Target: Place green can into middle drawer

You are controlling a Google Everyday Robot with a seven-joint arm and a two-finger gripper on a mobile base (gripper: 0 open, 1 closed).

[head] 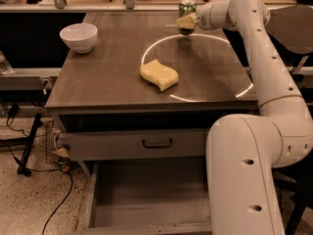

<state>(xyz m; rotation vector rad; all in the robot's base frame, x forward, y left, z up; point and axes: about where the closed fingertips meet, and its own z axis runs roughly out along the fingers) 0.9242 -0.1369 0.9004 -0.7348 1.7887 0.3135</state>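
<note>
The green can [187,8] is at the far back edge of the table [107,82], right of centre. My gripper [186,22] reaches in from the right and is closing on the can's lower half, its pale fingers [185,21] covering part of it. The can still stands on the tabletop. The middle drawer [146,199] is pulled open at the bottom of the view, below the table front, with a bare grey floor.
A yellow sponge [159,75] lies mid-table inside a bright ring of light. A white bowl [78,36] stands at the back left. A shut grey drawer with a dark bar handle [157,143] sits above the open one. My arm [254,131] fills the right side.
</note>
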